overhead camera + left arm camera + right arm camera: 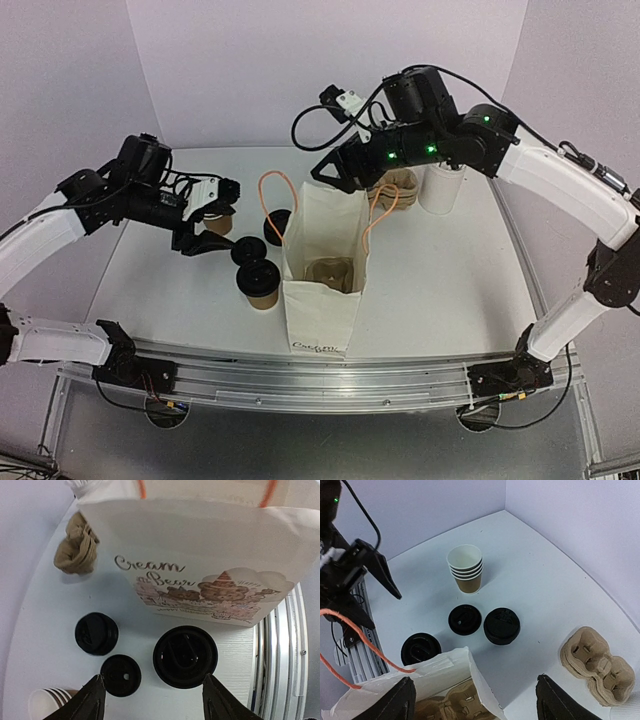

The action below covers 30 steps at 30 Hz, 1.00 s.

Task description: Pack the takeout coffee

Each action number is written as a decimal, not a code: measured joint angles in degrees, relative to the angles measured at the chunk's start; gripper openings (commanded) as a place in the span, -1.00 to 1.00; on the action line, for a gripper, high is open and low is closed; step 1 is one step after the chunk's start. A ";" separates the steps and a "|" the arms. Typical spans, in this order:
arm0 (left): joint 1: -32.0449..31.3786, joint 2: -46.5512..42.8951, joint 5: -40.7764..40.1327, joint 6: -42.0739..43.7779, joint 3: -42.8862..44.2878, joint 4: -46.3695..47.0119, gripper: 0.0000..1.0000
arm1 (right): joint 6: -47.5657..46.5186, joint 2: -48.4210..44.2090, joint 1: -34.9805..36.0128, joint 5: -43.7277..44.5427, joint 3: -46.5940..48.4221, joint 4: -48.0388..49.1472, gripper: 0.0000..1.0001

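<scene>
Kraft-paper cup stood lidded beside the bag; both grippers were released.

At the near side, the takeout coffee point(262, 282) stood upright on the table point(430, 290), just beside the left wall of the white paper bag point(322, 260). Your left gripper point(152, 676) hung up-table of it, jaws spread and empty, with a loose lid point(120, 675) beneath and the lid stack point(96, 633) and nested cups point(45, 702) near; the coffee sat off toward one finger. To grasp well, you needed to centre on the cup, clear the loose lid, and close gently below the lid rim, as paper would likely crush. Farther back, your right gripper point(475, 677) hovered over the bag's mouth, spread, holding nothing; the cardboard carrier point(333, 272) inside looked the likely seat.
</scene>
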 measured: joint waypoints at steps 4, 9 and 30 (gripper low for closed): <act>4.11 9.97 2.93 -3.21 4.49 -3.16 0.26 | 3.42 -0.81 -1.21 0.95 -0.07 0.17 0.55; 4.67 13.99 4.68 -6.72 4.66 -1.98 0.58 | 5.90 -1.94 -1.40 1.03 -1.70 0.52 0.54; -1.96 10.26 3.77 -6.12 -14.48 17.68 0.99 | 9.26 -2.22 -1.39 -0.35 -2.94 0.53 0.53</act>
